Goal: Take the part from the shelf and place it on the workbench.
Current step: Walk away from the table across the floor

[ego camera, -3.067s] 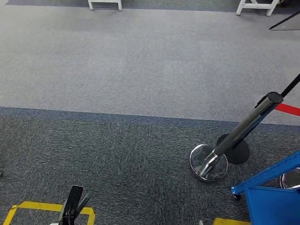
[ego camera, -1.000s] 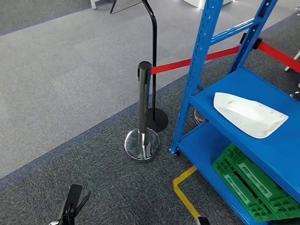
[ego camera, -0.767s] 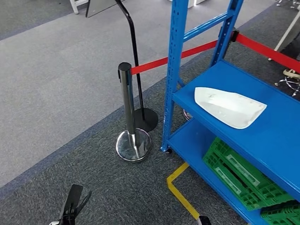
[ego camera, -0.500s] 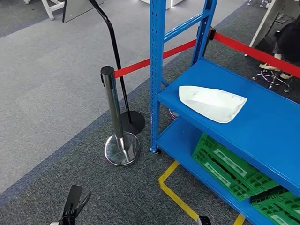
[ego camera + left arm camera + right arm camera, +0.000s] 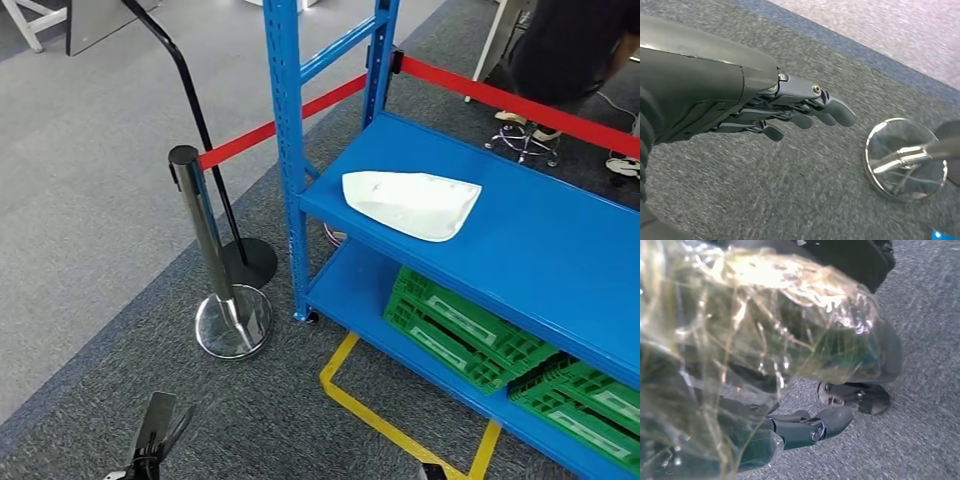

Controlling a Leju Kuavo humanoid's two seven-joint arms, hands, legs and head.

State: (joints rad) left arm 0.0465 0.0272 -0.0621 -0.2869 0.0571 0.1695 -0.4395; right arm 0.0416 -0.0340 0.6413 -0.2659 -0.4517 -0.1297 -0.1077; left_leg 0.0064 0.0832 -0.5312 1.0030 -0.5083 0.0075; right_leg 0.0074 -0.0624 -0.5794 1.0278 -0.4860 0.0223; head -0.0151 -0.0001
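The part (a thin white shell, probably light and rigid) lies well ahead of both empty, loosely extended hands; grasp along its near long edge.

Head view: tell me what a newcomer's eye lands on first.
The blue shelf on the right stands out most, with the white part lying flat on its upper deck and green crates below. To its left stands a chrome barrier post with a red belt running to the shelf frame.
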